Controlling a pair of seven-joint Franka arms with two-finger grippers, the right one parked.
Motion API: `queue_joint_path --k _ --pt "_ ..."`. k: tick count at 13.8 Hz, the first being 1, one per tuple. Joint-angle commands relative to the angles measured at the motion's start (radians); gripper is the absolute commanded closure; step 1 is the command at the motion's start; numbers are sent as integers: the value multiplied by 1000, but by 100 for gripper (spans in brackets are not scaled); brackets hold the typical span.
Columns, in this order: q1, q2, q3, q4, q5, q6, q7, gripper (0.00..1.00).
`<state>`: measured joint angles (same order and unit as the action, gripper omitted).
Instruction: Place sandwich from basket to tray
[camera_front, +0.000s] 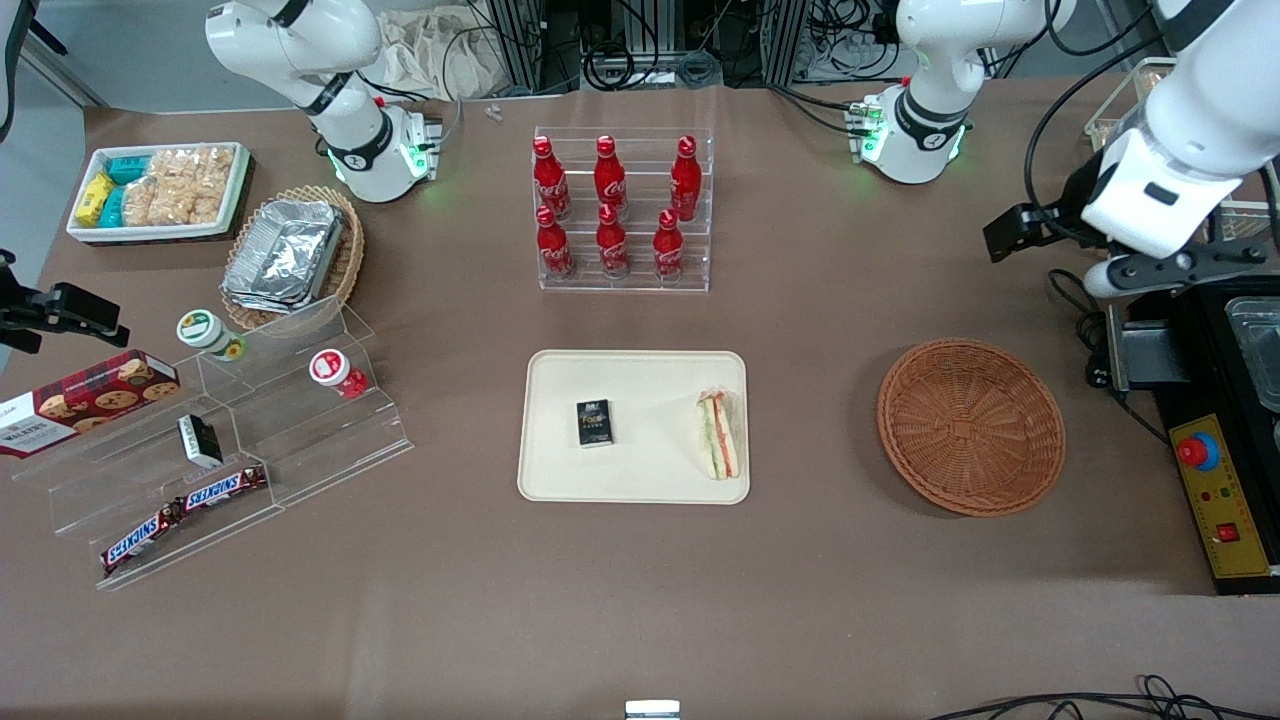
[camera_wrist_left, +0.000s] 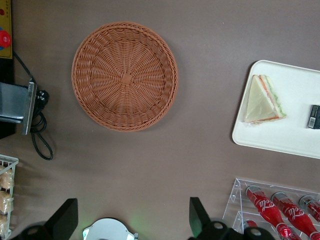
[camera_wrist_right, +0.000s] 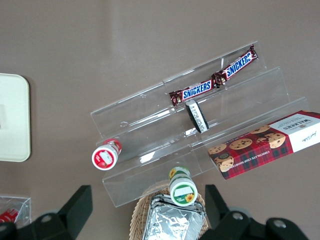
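Sandwich (camera_front: 718, 434) lies on the cream-beige tray (camera_front: 560, 480), a clear-wrapped triangular wedge resting flat near the tray edge that faces the wicker basket (camera_front: 970, 426), its orange-red and green filling layers showing along one side. A small black packet (camera_front: 594, 422) sits on the same tray, apart from the sandwich, toward the parked arm's end. The reddish-brown round basket stands on the brown table (camera_front: 640, 600) toward the working arm's end, well apart from the tray, and holds nothing. The left arm's gripper (camera_wrist_left: 132, 220) is up and away from both, hovering above the table near the working arm's end, farther from the front camera than the basket; its two dark fingers (camera_wrist_left: 197, 216) are spread wide with nothing between them. Farther from the front camera than the tray, a clear acrylic rack (camera_front: 622, 215) carries six red cola bottles (camera_front: 612, 242). Toward the parked arm's end, a stepped clear display (camera_front: 230, 450) bears two Snickers bars (camera_front: 185, 515) and two small cups (camera_front: 330, 370), with a box of Walkers cookies (camera_front: 85, 400) beside it.
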<state>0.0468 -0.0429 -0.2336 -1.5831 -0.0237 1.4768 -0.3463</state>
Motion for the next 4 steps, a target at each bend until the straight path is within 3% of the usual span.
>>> queue_joint_path --k 1,4 --pt "-24 18 26 47 -19 -12 13 0" --pt "-24 41 25 95 -19 -15 12 0"
